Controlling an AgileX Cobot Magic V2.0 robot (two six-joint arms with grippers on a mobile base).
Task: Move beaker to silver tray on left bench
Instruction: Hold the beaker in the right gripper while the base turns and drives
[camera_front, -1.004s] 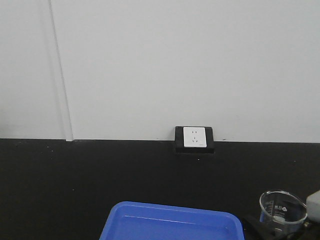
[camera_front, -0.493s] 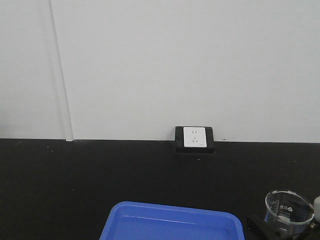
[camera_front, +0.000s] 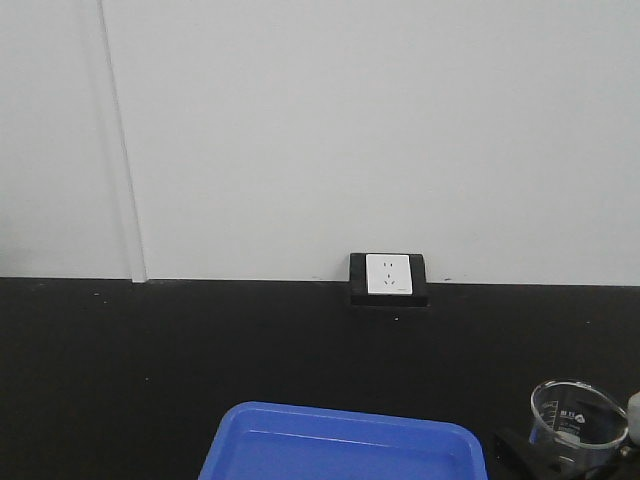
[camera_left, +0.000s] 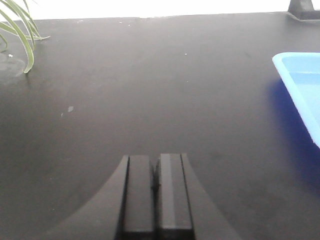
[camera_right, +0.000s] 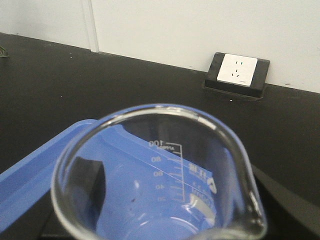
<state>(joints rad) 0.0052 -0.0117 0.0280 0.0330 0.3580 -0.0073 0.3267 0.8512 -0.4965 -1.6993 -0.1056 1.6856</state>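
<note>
Holding the beaker (camera_right: 160, 165) in my right hand (camera_front: 578, 456), I think: a dark part of the hand shows on each side of the glass, and the rim fills my right wrist view. The beaker stands upright, mouth up, low at the far right of the front view. A blue tray (camera_front: 340, 425) lies just to its left. My left hand (camera_left: 156, 162) is pinched shut on nothing, low over the black bench (camera_left: 150, 85). The blue tray's edge is on its right and green leaves (camera_left: 20, 35) are far off on its left. I see no silver tray. It should be to the left, so the beaker must go that way, past the blue tray. The wall with its socket (camera_front: 389, 275) stands behind, and there is open room above the bench.
</note>
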